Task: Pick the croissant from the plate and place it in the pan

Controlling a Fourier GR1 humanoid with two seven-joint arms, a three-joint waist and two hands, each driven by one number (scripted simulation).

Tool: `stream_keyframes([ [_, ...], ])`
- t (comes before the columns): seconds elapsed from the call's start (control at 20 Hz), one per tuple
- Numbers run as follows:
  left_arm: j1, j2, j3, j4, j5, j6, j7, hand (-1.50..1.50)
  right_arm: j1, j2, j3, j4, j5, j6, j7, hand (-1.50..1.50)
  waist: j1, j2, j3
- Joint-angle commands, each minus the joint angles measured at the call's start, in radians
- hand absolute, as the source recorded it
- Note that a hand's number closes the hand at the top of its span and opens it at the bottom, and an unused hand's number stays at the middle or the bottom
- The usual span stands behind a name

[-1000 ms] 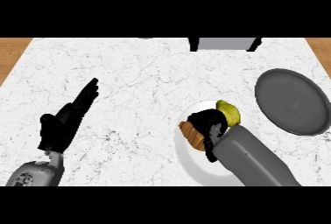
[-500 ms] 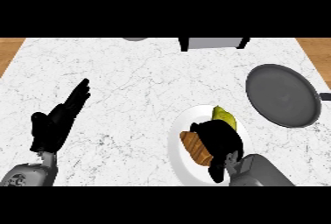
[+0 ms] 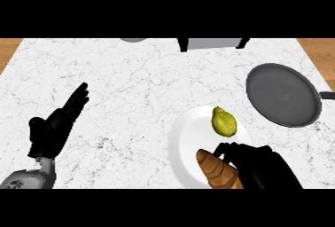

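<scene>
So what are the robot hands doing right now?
Left robot hand: open, holding nothing.
Right robot hand: curled round the croissant above the plate.

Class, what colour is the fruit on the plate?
Yellow-green fruit, seen in the head view.

The croissant point(image 3: 218, 170) is golden brown with a ridged crust, held lengthwise above the near part of the white round plate point(image 3: 186, 146), its far tip pointing toward the plate's middle and its near end running out of view. Its right side touches the curled black fingers of the right hand point(image 3: 258, 166). The pan point(image 3: 282, 94) is dark grey, round and shallow, sitting flat on the tabletop beyond and to the right of the plate, apart from it, its handle pointing right
</scene>
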Motion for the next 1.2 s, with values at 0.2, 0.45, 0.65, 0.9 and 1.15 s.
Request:
stream_keyframes([
  [0.2,-0.014,-0.037,-0.030,0.025,-0.036,0.003,-0.043,0.00,0.224,-0.082,-0.051,-0.295,0.147,-0.198,0.011,1.50,0.041,0.018,0.000],
  [0.45,0.016,-0.029,-0.029,-0.026,-0.030,-0.020,-0.028,0.00,0.386,-0.133,-0.216,-0.226,0.038,-0.403,-0.136,1.50,0.052,0.019,0.001],
  [0.65,0.020,-0.056,-0.046,-0.016,-0.052,-0.005,-0.042,0.00,0.341,-0.038,-0.308,-0.056,-0.112,-0.517,-0.243,1.50,0.068,0.023,0.002],
  [0.9,-0.062,-0.048,-0.019,0.013,-0.060,-0.025,-0.007,0.00,0.219,-0.074,-0.532,0.181,-0.312,-0.489,-0.430,1.50,0.076,0.025,0.000],
  [1.15,-0.051,-0.082,-0.046,0.023,-0.076,-0.033,-0.020,0.00,0.075,-0.043,-0.612,0.445,-0.289,-0.536,-0.528,1.50,0.082,0.027,0.000],
])
